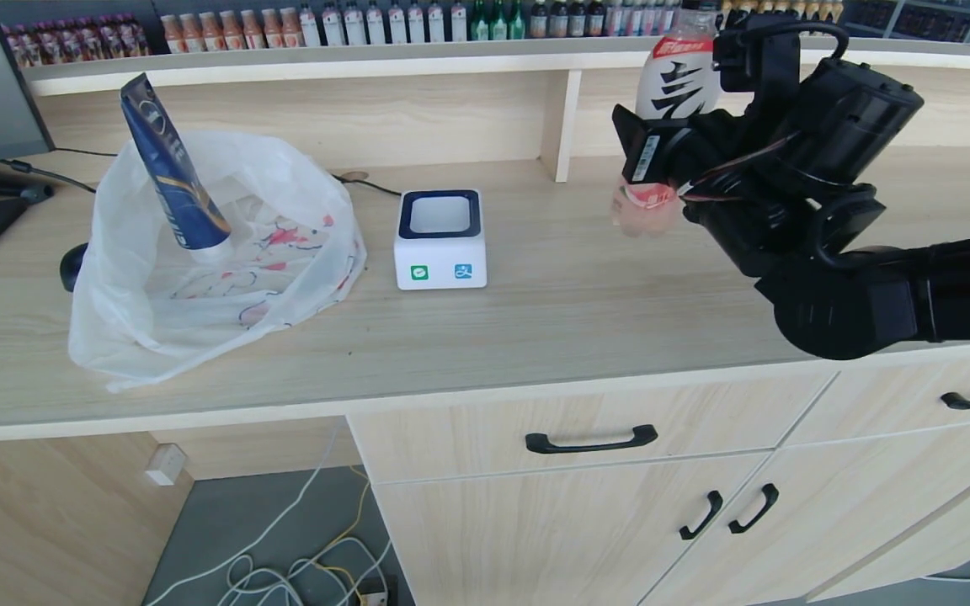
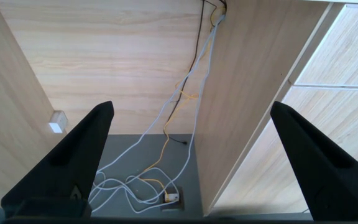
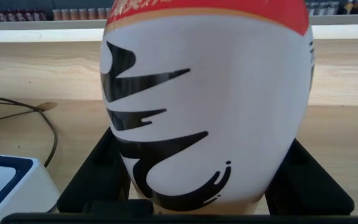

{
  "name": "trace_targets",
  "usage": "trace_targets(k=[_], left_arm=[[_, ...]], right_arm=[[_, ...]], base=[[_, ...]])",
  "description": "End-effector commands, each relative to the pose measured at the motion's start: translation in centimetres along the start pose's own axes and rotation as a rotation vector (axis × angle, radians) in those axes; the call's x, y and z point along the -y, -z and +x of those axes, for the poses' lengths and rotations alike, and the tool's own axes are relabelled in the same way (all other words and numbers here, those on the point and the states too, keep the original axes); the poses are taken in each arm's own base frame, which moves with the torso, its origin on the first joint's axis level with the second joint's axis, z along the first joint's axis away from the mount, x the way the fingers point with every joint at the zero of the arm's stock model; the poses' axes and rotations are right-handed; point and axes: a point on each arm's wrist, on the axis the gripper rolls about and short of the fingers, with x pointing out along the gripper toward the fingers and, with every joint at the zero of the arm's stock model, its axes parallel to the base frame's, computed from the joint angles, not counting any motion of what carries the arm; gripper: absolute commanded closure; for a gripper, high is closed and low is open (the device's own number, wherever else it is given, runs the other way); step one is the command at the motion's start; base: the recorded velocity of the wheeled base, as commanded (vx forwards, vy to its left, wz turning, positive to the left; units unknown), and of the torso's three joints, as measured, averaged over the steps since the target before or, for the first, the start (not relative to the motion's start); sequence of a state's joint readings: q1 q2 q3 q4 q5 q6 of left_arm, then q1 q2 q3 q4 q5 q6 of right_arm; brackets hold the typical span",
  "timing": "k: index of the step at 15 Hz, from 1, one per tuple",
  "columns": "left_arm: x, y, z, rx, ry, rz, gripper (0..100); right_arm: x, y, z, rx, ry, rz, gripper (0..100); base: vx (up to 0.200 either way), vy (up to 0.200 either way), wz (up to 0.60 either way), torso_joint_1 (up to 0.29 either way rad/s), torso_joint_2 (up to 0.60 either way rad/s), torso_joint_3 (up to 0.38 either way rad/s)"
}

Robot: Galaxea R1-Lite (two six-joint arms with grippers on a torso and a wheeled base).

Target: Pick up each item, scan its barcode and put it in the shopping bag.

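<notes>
Bottle [image 1: 677, 84] upright, clamped between fingers of right gripper [image 1: 660, 181], held over counter [image 1: 578, 303] to the right of scanner [image 1: 440, 238], well apart from shopping bag [image 1: 300, 202]. Blue tube [image 1: 173, 168] leaning inside shopping bag. Left gripper [image 2: 191, 112] spread wide, down beside cabinet, above cables [image 2: 148, 180] on floor.

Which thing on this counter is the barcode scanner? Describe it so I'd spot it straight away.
On the wooden counter, just right of the white shopping bag, stands the scanner. It is the only small white cube there, with a dark blue frame around its top window and two small icons in front.
</notes>
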State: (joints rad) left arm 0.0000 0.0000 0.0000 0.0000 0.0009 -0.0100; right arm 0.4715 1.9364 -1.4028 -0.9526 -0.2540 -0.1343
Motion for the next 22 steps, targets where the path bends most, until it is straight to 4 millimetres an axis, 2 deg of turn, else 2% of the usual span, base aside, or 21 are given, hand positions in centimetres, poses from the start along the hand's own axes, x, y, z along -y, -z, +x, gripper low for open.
trace_targets(k=[1, 5, 6, 7, 8, 13, 22], left_arm=[[0.0, 0.0, 0.0, 0.000, -0.001, -0.001, 0], [0.0, 0.0, 0.0, 0.000, -0.001, -0.001, 0], [0.0, 0.0, 0.0, 0.000, -0.001, -0.001, 0], [0.0, 0.0, 0.0, 0.000, 0.001, -0.001, 0], [0.0, 0.0, 0.0, 0.000, -0.001, -0.001, 0], [0.0, 0.0, 0.0, 0.000, -0.001, -0.001, 0], [0.0, 0.0, 0.0, 0.000, -0.001, -0.001, 0]], right_arm=[[0.4, -1.9, -1.2, 0.023, 0.000, 0.006, 100], [0.7, -3.2, -5.4, -0.021, -0.027, 0.006, 100], [0.8, -3.3, -5.8, -0.024, -0.027, 0.005, 100], [1.0, -3.9, -7.4, -0.025, -0.039, 0.007, 100], [1.1, -4.0, -7.9, -0.029, -0.041, 0.007, 100], [0.6, -7.0, -12.4, -0.003, -0.051, 0.042, 100], [1.6, -6.8, -17.6, -0.047, -0.099, 0.029, 100]], base=[[0.000, 0.000, 0.00, 0.000, 0.00, 0.000], [0.000, 0.000, 0.00, 0.000, 0.00, 0.000], [0.000, 0.000, 0.00, 0.000, 0.00, 0.000], [0.000, 0.000, 0.00, 0.000, 0.00, 0.000], [0.000, 0.000, 0.00, 0.000, 0.00, 0.000], [0.000, 0.000, 0.00, 0.000, 0.00, 0.000], [0.000, 0.000, 0.00, 0.000, 0.00, 0.000]])
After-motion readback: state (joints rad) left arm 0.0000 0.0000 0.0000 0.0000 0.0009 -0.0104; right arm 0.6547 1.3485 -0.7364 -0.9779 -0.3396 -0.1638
